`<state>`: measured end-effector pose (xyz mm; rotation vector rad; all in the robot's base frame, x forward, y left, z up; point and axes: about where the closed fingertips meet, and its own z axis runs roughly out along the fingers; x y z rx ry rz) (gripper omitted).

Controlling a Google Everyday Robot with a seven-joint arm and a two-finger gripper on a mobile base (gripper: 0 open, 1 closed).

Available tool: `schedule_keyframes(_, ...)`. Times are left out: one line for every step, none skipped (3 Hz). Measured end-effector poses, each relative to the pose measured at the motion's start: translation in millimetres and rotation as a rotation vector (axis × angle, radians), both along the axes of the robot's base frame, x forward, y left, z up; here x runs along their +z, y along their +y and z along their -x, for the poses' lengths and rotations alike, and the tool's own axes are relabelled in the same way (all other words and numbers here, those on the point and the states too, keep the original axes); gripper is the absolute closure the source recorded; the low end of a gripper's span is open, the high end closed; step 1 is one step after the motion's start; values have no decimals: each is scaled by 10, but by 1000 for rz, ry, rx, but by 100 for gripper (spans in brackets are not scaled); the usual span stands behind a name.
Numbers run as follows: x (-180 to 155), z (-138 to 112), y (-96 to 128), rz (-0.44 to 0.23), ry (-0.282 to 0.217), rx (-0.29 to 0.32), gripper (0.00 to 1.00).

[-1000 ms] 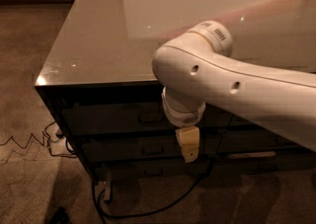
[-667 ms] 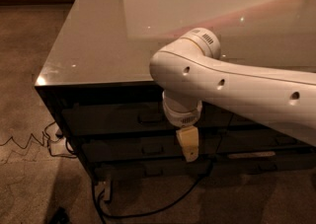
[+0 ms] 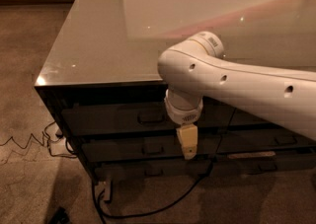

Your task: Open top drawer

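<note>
— Drawers this side?
— Three drawer fronts (image 3: 123, 150) stacked; the top drawer (image 3: 111, 118) sits closed under the tabletop (image 3: 98, 45); one gripper (image 3: 187, 145) hangs below-right of its handle (image 3: 150, 117); grip state, cannot tell.

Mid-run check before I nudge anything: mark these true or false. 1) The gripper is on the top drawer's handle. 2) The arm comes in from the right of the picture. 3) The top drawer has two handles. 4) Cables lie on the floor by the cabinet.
1) False. The gripper hangs pointing down, to the right of and lower than the handle of the top drawer, in front of the second drawer.
2) True. The white arm reaches in from the right edge.
3) False. It has one small bar handle, near the middle of its front.
4) True. Cables trail over the floor at the cabinet's left corner and below its front.
</note>
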<state>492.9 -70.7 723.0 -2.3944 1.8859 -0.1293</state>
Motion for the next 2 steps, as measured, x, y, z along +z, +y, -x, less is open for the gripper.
schedule_keyframes(-210,-228,-175,-106,32,-45,0)
schedule_keyframes(-400,-387,-287,-232,54,-71,0)
